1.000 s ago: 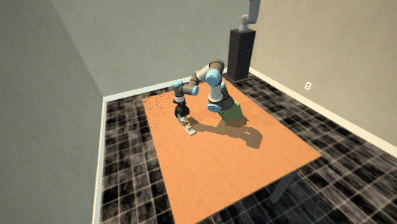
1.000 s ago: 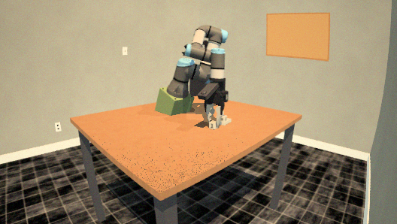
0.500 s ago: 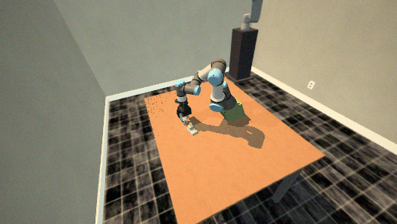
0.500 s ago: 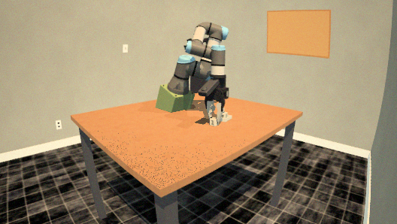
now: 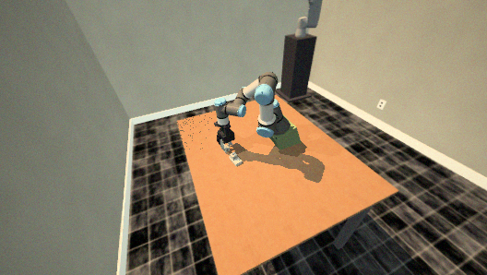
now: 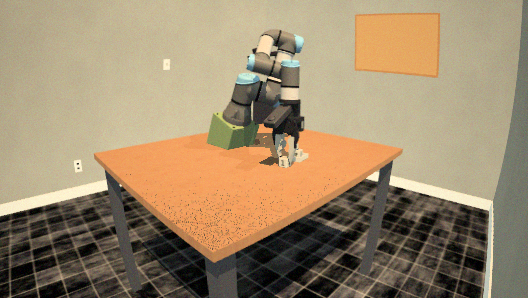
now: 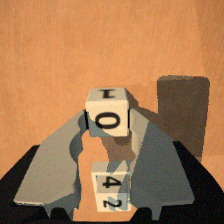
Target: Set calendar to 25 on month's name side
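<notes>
My gripper (image 7: 108, 110) (image 5: 227, 146) (image 6: 284, 151) is shut on a white digit cube (image 7: 107, 107) and holds it just above the orange table (image 5: 277, 198) (image 6: 210, 190). In the wrist view the held cube shows a 0 on the face toward the camera and a 1 lying sideways on its top face. A second white cube (image 7: 111, 190) sits lower between the fingers, in their shadow, and shows a 4 and a 2. A small pale piece (image 5: 236, 161) (image 6: 300, 156) lies on the table right by the fingertips; I cannot tell whether it is the tray.
The arm stands on a green base block (image 5: 287, 137) (image 6: 231, 132) near the table's back edge. A dark rectangular patch (image 7: 182, 115) lies on the table to the right of the held cube. A dark pedestal (image 5: 297, 65) stands in the room's corner.
</notes>
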`<control>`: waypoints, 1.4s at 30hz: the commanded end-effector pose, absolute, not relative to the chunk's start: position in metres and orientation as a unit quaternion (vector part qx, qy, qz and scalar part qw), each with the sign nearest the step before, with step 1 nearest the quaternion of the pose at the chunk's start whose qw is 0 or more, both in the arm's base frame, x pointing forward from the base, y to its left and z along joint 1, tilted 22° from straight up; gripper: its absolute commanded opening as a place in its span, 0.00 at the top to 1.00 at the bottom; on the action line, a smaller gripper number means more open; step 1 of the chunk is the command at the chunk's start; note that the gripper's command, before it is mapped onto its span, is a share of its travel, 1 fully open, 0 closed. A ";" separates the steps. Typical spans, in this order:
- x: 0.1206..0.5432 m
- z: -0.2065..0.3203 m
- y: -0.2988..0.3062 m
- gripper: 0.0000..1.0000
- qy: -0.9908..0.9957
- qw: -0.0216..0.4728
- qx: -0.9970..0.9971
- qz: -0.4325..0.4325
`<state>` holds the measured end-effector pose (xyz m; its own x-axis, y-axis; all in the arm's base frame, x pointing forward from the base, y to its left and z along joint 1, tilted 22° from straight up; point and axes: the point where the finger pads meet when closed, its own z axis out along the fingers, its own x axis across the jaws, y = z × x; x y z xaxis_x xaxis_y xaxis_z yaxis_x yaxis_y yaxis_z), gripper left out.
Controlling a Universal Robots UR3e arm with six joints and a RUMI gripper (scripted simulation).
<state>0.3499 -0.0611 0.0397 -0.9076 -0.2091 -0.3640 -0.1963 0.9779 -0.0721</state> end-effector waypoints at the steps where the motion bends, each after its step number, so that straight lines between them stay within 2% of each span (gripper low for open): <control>1: 0.350 0.040 -0.061 0.89 0.976 0.189 -0.104 -0.018; 16: 0.350 0.040 -0.061 0.89 0.976 0.189 -0.104 -0.018; 20: 0.350 0.040 -0.061 0.82 0.976 0.189 -0.104 -0.018; 22: 0.350 0.040 -0.061 0.82 0.976 0.189 -0.104 -0.018; 23: 0.350 0.040 -0.061 0.78 0.976 0.189 -0.104 -0.018; 28: 0.350 0.040 -0.061 0.74 0.976 0.189 -0.104 -0.018; 29: 0.350 0.040 -0.061 0.71 0.976 0.189 -0.104 -0.018; 42: 0.350 0.041 -0.061 0.71 0.976 0.189 -0.104 -0.018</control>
<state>0.3499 -0.0611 0.0397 -0.9076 -0.2091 -0.3640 -0.1963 0.9779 -0.0721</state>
